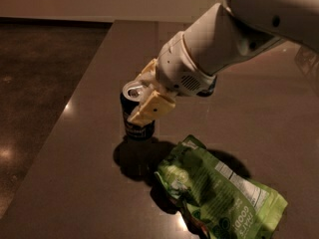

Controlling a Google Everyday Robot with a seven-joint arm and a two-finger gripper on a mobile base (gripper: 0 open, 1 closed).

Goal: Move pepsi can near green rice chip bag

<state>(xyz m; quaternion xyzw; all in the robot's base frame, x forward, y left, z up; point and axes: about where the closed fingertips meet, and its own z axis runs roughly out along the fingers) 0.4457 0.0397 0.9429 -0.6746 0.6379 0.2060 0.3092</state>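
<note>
The pepsi can (135, 126), dark with a silver top, is upright near the middle of the table; I cannot tell whether it touches the surface. My gripper (139, 101) is shut on it, with one cream finger pad (152, 109) across its front and the other behind its top. The green rice chip bag (219, 195), lime green and wrinkled with a white label, lies flat to the can's right and nearer the camera, a short gap away. The can's shadow reaches the bag's left edge.
The brown table (89, 183) has its left edge close to the can, with dark floor (40, 83) beyond. My white arm (224, 39) crosses the upper right. A dark bit of another can (210, 90) shows behind the wrist.
</note>
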